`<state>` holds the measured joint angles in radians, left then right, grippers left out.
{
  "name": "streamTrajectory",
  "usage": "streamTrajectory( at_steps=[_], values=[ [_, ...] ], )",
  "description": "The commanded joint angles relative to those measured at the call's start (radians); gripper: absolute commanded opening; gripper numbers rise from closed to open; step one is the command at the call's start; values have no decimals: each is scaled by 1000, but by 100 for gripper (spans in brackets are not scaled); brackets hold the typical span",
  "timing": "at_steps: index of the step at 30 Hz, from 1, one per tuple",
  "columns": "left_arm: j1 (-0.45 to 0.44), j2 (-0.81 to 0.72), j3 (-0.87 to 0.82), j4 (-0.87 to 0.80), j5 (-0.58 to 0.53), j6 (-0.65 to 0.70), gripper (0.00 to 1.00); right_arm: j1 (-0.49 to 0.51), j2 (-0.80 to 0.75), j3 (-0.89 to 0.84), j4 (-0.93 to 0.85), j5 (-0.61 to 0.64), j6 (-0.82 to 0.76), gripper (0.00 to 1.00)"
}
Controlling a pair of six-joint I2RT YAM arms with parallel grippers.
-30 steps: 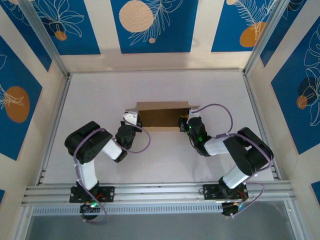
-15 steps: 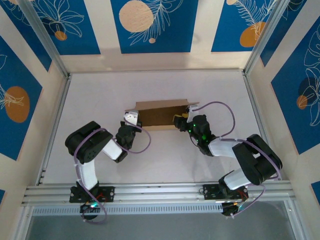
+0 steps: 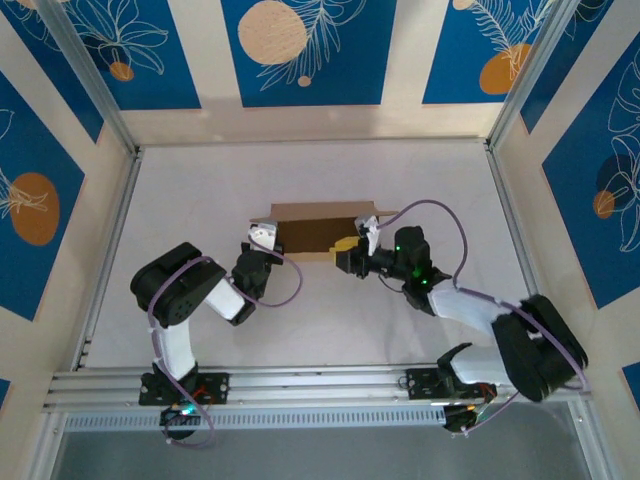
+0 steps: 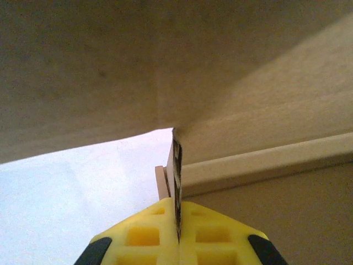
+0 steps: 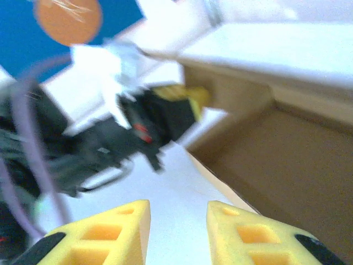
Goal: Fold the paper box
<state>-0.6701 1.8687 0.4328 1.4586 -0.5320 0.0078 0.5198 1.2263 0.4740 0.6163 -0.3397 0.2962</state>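
The paper box [image 3: 318,230] lies approx. mid-table [image 3: 200,180], long side running left-right, open top up. A far wall is raised and the brown floor is seen inside.

Its left end wall is pinched by the left gripper [image 3: 262,238]. In the left wrist view a thin cardboard edge is seen clamped between the yellow pads [image 4: 143,234], w/ the jaws clenched on it. That grip is judged to serve as an anchor: the box can't be slid or spun while the other end is worked, and the left wall is held upright.

The right gripper [image 3: 350,258] is set at the near edge, right of centre, pointed left along the box. Its jaws are parted w/ nothing between them, and bare table is seen through the gap in the right wrist view. Whether the near wall is touched can't be told, as that view is blurred. The placement is judged to be a lead-in to lifting or tucking a near-side flap.

The near wall looks low in the right wrist view, so the fold is judged only partly done, w/ the near side not yet closed.
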Motion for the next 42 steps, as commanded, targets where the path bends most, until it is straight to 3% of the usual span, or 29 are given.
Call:
streamTrajectory(
  at_steps=[1,4,8,12,15,20,27,31,37,42],
  values=[
    [-16,28,0,-52,-7,17,0,11,-139,127,-181,-57,27,34],
    [-18,31,1,-52,-3,17,0,11,-185,273,-415,145,98,34],
    [-20,31,3,-52,3,18,0,11,-110,449,-629,337,206,32],
    [-19,29,1,-52,25,21,2,4,75,650,-934,416,310,30],
    [-19,22,-2,-52,38,21,4,1,207,728,-1068,457,326,29],
    [-22,-18,-19,-53,111,11,15,-3,261,693,-1044,481,368,28],
    [-25,-108,-57,-52,206,-26,53,-18,342,734,-1065,483,345,30],
    [-27,-174,-89,-58,290,-72,69,-23,348,728,-1047,482,352,30],
    [-28,-306,-129,-196,344,-179,71,-36,375,752,-1060,478,341,32],
    [-42,-517,-121,-525,356,-267,68,-46,380,757,-1066,473,313,33]
  ],
)
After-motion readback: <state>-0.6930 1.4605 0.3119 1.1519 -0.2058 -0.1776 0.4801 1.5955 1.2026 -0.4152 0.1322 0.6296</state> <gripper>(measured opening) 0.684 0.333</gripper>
